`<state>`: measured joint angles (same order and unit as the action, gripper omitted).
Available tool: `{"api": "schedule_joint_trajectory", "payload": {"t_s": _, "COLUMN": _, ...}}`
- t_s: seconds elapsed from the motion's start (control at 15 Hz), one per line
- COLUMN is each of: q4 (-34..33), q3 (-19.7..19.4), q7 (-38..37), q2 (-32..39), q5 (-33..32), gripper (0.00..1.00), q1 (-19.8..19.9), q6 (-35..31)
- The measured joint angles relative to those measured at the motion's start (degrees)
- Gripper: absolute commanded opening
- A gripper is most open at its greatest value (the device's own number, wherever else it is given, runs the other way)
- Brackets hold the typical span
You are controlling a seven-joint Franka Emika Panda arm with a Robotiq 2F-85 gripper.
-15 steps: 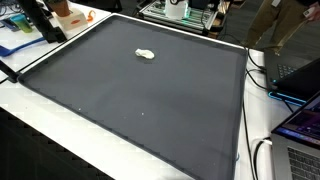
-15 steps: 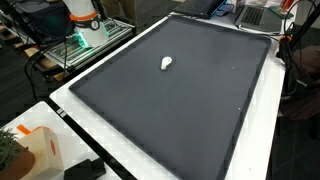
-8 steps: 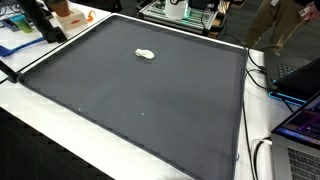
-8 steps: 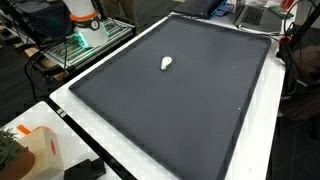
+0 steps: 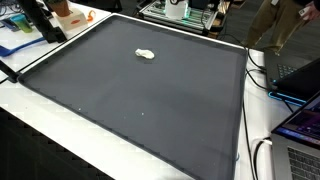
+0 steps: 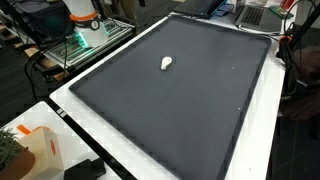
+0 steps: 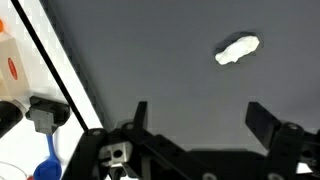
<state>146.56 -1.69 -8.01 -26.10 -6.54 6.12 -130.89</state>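
Wrist view: the white table edge (image 7: 62, 75) ran down the left, then the gripper (image 7: 198, 114) hung over the dark mat (image 7: 140, 45), jaws spread wide and empty. The small white lump (image 7: 237, 49) lay on the mat further right, untouched.

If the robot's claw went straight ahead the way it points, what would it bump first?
Probably the dark mat: in the wrist view the open gripper faces bare mat. The small white object lies farther on, toward one finger. Depth is unclear.
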Motion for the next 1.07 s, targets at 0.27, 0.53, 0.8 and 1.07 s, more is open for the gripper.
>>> {"api": "schedule_joint_trajectory", "payload": {"t_s": 0.27, "q4": 0.3, "q3": -0.1, "q7": 0.0, "q2": -0.8, "q5": 0.1, "gripper": 1.00, "q1": 0.0, "q6": 0.0}}
{"api": "schedule_joint_trajectory", "payload": {"t_s": 0.53, "q4": 2.1, "q3": 1.1, "q7": -2.7, "q2": -0.7, "q5": 0.1, "gripper": 1.00, "q1": 0.0, "q6": -5.3}}
{"api": "schedule_joint_trajectory", "payload": {"t_s": 0.8, "q4": 9.4, "q3": 4.8, "q7": -8.6, "q2": -0.8, "q5": 0.2, "gripper": 1.00, "q1": -0.3, "q6": -18.4}}
{"api": "schedule_joint_trajectory", "payload": {"t_s": 1.07, "q4": 12.3, "q3": 10.8, "q7": -12.0, "q2": 2.0, "q5": -0.5, "gripper": 1.00, "q1": -0.4, "q6": -28.8}}
